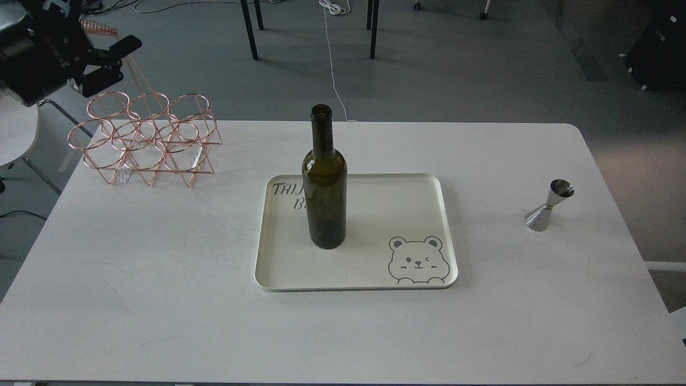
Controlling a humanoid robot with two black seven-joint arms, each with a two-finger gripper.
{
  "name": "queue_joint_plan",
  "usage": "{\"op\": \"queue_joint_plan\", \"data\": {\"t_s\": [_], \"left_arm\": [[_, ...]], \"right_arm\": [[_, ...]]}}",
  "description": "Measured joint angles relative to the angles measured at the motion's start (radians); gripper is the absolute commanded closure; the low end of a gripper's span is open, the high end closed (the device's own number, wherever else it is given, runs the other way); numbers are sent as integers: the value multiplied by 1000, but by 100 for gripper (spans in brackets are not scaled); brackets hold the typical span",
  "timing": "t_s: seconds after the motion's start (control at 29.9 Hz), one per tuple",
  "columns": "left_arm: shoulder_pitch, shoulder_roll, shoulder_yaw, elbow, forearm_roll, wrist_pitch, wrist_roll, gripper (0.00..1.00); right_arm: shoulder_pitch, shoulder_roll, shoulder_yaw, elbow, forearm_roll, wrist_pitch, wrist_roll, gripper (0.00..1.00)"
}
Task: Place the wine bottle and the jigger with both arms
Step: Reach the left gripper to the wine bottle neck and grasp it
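Observation:
The dark olive-green wine bottle point(324, 182) stands upright on the left part of the cream tray point(449, 214) in the middle of the white table. The small silver jigger point(549, 206) stands on the table at the right, apart from the tray. My left gripper point(115, 61) is at the top left, raised above the copper wire rack point(144, 136), far from the bottle. Its two fingers are spread and hold nothing. My right arm and gripper are out of view.
The copper wire rack with several rings stands at the table's back left corner. The tray bears a bear drawing point(417, 260) at its front right. Chair legs point(249, 29) and cables lie on the floor beyond the table.

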Motion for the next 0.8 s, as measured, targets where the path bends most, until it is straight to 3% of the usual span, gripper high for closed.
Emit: {"op": "queue_joint_plan", "data": {"t_s": [0.13,0.3,0.8], "left_arm": [[2,2,4,-143,270,2,-1,2],[12,-8,19,-315,651,84,-1,2],[15,-214,90,-345,1443,299,-1,2]], "right_arm": [[0,79,29,-117,85,57,0,2],[0,108,32,-171,157,61,0,2],[3,92,80,-175,240,61,0,2]]}}
